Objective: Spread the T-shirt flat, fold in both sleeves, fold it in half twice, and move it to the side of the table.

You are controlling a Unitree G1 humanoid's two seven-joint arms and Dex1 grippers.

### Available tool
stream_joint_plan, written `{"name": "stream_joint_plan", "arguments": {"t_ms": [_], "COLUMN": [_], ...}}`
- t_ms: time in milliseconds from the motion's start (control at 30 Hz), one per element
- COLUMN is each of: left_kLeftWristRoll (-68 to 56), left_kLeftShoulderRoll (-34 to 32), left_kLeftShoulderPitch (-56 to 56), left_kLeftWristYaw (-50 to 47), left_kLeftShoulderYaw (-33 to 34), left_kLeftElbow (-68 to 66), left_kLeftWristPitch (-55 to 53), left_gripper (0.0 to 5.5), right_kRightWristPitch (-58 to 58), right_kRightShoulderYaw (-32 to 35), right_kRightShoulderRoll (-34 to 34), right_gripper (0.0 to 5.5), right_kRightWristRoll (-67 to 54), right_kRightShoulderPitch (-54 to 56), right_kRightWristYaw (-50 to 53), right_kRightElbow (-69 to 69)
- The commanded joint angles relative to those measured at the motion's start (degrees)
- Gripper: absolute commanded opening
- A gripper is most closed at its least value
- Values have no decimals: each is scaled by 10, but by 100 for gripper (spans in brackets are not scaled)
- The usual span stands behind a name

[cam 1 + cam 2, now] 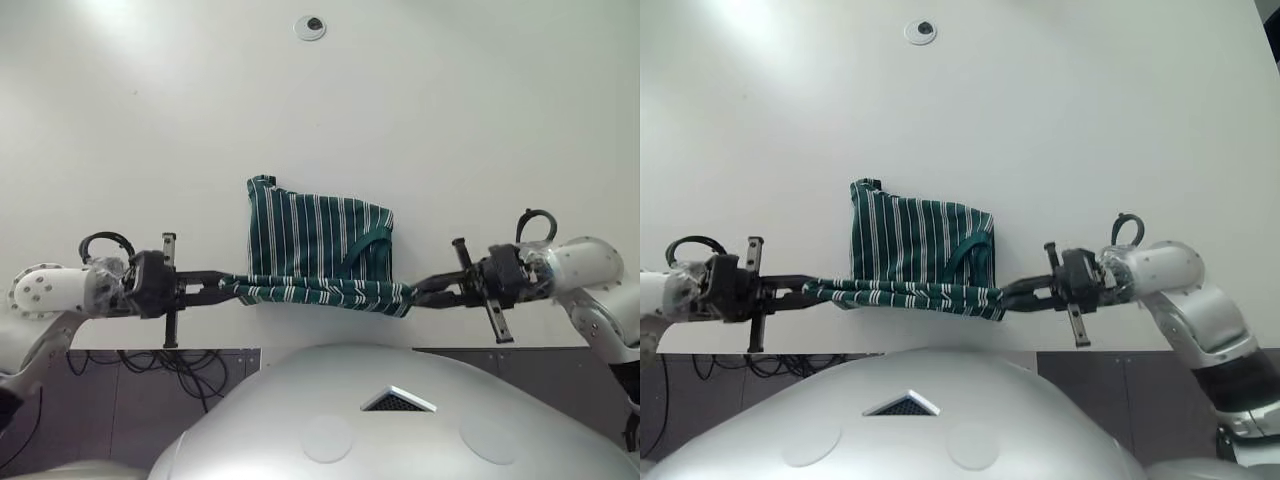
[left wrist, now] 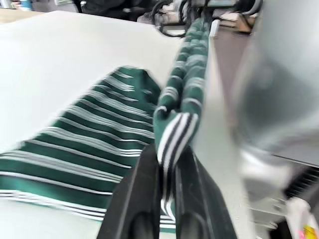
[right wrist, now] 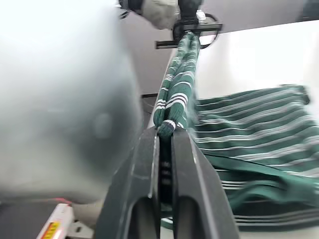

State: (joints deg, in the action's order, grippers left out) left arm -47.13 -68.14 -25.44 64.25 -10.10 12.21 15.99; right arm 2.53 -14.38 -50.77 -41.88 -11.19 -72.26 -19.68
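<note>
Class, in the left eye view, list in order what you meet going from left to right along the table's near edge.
left tool → T-shirt → right tool

White table (image 1: 480,150) bears a green striped T-shirt (image 1: 310,235) near its front edge; small round fitting (image 1: 310,27) at far side.

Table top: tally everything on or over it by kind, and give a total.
T-shirt, green with white stripes: 1
Grippers: 2, the left gripper and the right gripper, each shut on the T-shirt's near edge
Round disc set in the far part of the table: 1
Total: 4
</note>
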Motion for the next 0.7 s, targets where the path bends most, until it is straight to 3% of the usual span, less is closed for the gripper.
{"name": "stream_joint_plan", "arguments": {"t_ms": [33, 300, 533, 600, 700], "left_kLeftWristRoll": [69, 198, 277, 279, 258], "left_kLeftShoulderRoll": [65, 183, 235, 246, 267], "left_kLeftShoulderPitch": [69, 190, 235, 245, 266], "left_kLeftWristYaw": [-34, -38, -34, -39, -58], "left_kLeftShoulderYaw": [14, 14, 15, 22, 48], "left_kLeftElbow": [-48, -204, -282, -281, -269], "left_kLeftWristPitch": [-45, -48, -39, -55, -101], "left_gripper": [10, 10, 10, 60, 106], "right_kRightWristPitch": [27, 41, 21, 25, 27], "right_kRightShoulderYaw": [10, 0, 1, 1, 5], "right_kRightShoulderRoll": [43, 142, 190, 194, 204], "right_gripper": [4, 4, 4, 4, 71], "right_kRightWristRoll": [29, 123, 185, 193, 206], "right_kRightShoulderPitch": [45, 137, 174, 174, 179], "right_kRightWristYaw": [23, 89, 97, 95, 107], "right_kRightElbow": [48, 169, 262, 271, 287]}}
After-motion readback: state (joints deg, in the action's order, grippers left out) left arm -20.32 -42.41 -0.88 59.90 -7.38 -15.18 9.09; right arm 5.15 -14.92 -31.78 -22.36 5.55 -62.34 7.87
